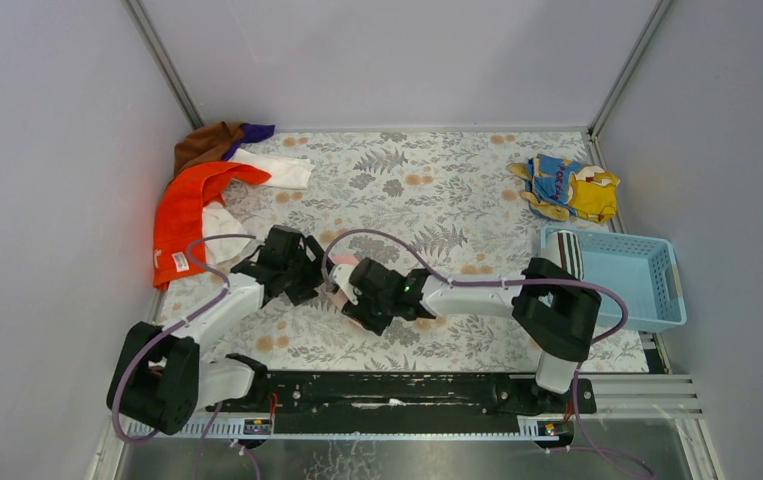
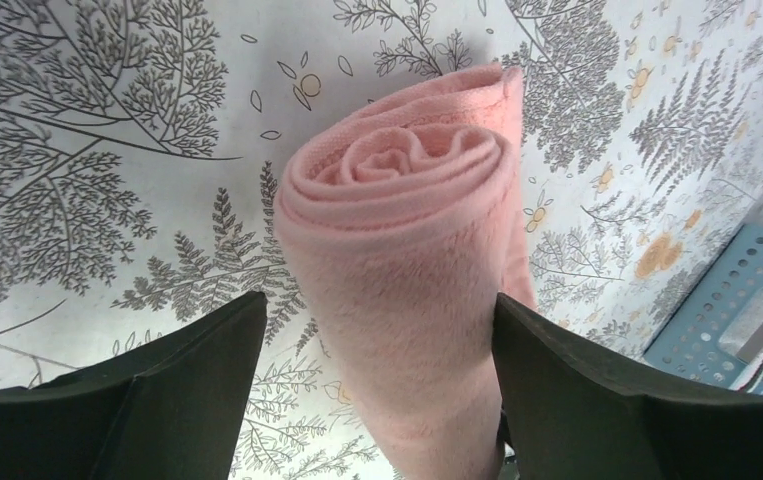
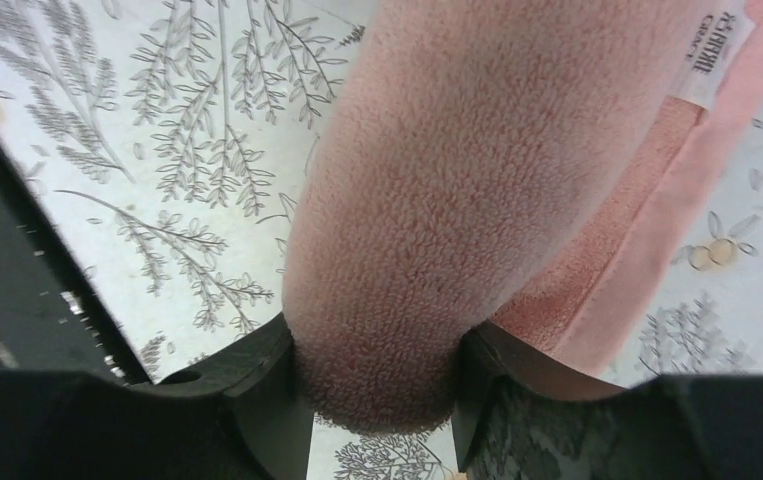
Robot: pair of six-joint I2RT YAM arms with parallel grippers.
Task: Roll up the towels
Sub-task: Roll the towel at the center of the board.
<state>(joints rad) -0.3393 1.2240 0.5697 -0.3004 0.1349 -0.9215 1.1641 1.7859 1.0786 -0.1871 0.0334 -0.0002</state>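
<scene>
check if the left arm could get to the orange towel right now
Probably yes: the orange towel lies near, nothing blocking, though the left pincer straddles the pink towel roll.

Both arms reach forward from their bases and meet in the middle. The left arm [image 1: 212,310] leans forward and to the right with its elbow kept low. The right arm [image 1: 477,295] stretches almost flat to the left from its upright shoulder. The left gripper [image 1: 302,270] and the right gripper [image 1: 352,295] stand just beside each other, nose to nose. The right gripper's fingers [image 3: 257,380] press in on both sides of a rolled pink terry towel [image 3: 437,180], pinching it. The left gripper straddles the same roll loosely. In its wrist view the finger on the right touches the roll, while the one on the left stands off with a gap.
</scene>
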